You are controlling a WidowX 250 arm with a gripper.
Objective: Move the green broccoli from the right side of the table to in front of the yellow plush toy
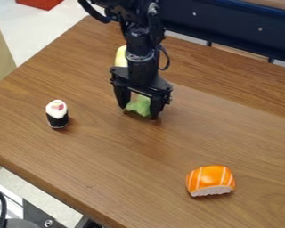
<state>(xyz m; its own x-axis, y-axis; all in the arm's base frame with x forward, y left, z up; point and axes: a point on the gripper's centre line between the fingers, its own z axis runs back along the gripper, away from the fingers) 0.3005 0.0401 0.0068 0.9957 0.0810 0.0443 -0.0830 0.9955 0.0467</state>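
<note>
Gripper (138, 111): fingers spread astride green item (141, 106) | yellow item (120, 58) behind | black-white sushi (57, 114), orange-white sushi (211, 179) on tabletop (118, 162)

From here I get bright, even light across the wooden table (121, 178), soft shadows, and highlights on the orange sushi (211, 177).

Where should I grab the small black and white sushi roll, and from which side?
I'd come straight down and pinch the sushi roll by opposite sides of its black wrap; it looks upright and narrow, with a rounded white top.
</note>
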